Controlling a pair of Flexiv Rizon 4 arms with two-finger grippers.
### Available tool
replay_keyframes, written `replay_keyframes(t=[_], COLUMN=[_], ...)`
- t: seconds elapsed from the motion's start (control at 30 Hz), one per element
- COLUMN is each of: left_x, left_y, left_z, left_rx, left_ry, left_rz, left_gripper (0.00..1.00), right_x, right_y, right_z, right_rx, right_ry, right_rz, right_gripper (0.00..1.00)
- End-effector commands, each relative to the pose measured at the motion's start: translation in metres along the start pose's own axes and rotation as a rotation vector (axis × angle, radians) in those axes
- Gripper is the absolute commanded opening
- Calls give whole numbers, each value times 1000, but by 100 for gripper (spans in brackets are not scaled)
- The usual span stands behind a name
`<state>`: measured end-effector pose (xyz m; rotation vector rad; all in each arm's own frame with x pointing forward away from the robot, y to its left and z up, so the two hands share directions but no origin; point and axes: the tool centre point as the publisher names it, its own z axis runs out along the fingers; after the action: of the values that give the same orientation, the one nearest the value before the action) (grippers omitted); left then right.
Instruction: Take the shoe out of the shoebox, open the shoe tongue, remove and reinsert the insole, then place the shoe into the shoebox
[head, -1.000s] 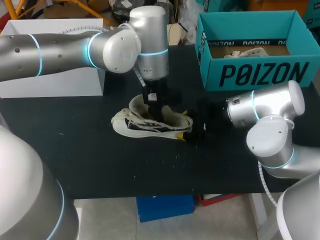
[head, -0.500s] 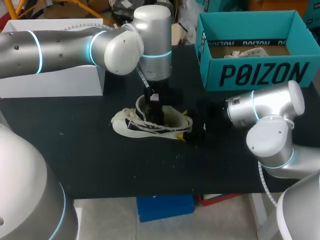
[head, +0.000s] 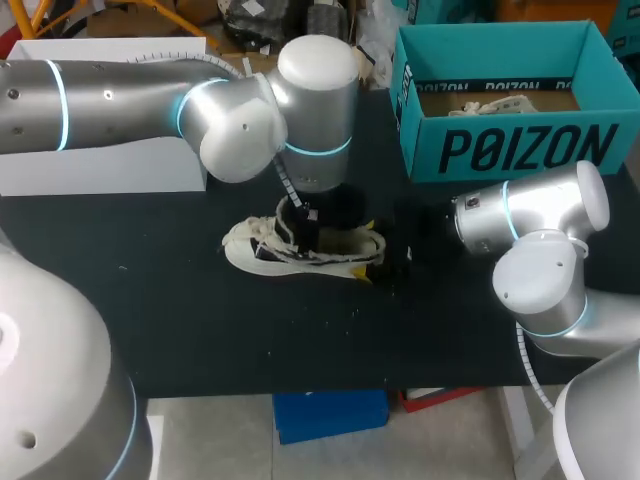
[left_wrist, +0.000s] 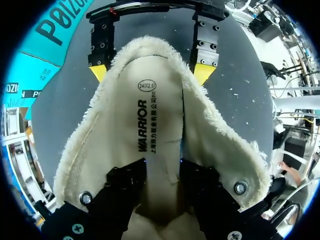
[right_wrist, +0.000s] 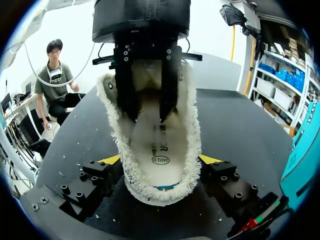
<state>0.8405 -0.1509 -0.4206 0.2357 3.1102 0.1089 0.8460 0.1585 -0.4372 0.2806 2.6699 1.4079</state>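
A cream fleece-lined shoe (head: 260, 255) lies on the black table with its heel toward my right arm. My left gripper (head: 305, 232) reaches down into its opening. In the left wrist view its black fingers (left_wrist: 125, 185) stand apart on the printed insole (left_wrist: 155, 115), tips in view. My right gripper (right_wrist: 161, 160) has a yellow tip pressed against each side of the heel (right_wrist: 165, 192), holding the shoe (right_wrist: 190, 115) steady. The same yellow tips (left_wrist: 202, 72) show ahead in the left wrist view.
The teal shoebox (head: 500, 150) stands open at the back right with the other shoe inside. A white box (head: 100, 165) sits at the back left under my left arm. The table's front edge runs well below the shoe.
My left gripper has opened from nearly shut and slid toward the heel, lower into the shoe. The raised white part near the tongue has dropped. The right arm has kept still.
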Motion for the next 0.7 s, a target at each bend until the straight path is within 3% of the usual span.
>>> replay_keyframes(t=[0.03,0.27,0.5,0.7], left_x=[12,9,0,-7], left_y=[-6,4,18,29], left_z=[10,21,19,12], left_rx=[-51,-69,-106,-67], left_ry=[-190,-297,-426,-532], left_rz=[-29,-115,-138,-161], left_gripper=[44,40,40,38], right_x=[-1,-1,-1,-1], right_y=[-3,-3,-3,-3], right_z=[0,0,0,0], right_rx=[0,0,0,0], right_ry=[-1,-1,-1,-1], right_rz=[1,1,1,1], right_gripper=[15,15,15,15])
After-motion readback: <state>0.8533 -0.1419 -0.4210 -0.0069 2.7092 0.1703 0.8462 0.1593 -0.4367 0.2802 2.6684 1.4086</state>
